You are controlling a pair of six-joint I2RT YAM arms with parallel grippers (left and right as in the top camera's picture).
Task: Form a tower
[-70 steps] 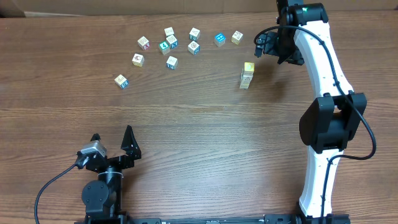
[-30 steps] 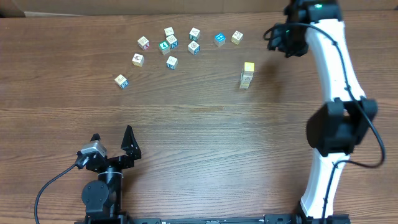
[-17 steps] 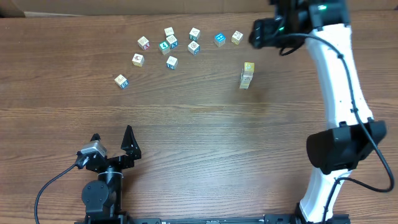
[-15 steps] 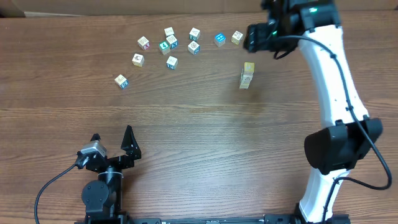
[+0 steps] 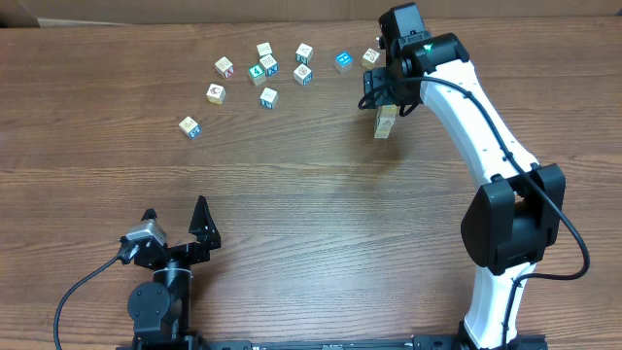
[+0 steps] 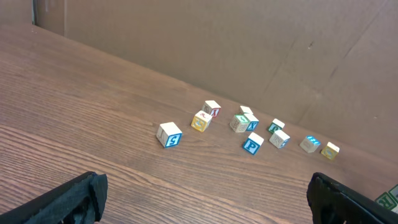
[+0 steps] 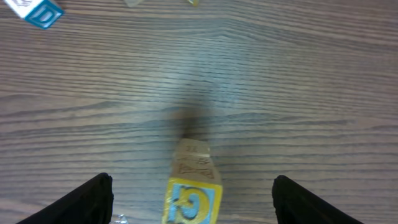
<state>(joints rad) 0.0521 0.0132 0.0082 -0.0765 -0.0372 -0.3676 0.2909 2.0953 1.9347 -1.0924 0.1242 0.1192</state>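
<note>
The tower [image 5: 385, 125] is a narrow stack of cubes right of the table's middle, towards the back. In the overhead view my right gripper [image 5: 387, 92] hangs over it and hides its top. The right wrist view looks down on the tower [image 7: 193, 163], whose top cube is yellow with a blue letter face. My right gripper [image 7: 194, 190] is open, with one dark finger far out on each side of the tower and neither touching it. At the near left my left gripper [image 5: 175, 214] rests open and holds nothing; its jaws also stand wide apart over bare wood in the left wrist view [image 6: 208, 205].
Several loose picture cubes [image 5: 268, 97] lie scattered across the back left, the nearest to the tower being a blue one [image 5: 343, 61] and a tan one [image 5: 370, 58]. One more lies apart at the left [image 5: 190, 126]. A cardboard wall [image 6: 249, 50] bounds the far edge.
My right arm has swung in from the right of the tower to a place directly above it, and its jaws have closed a little. The tower and the left arm have not moved.
</note>
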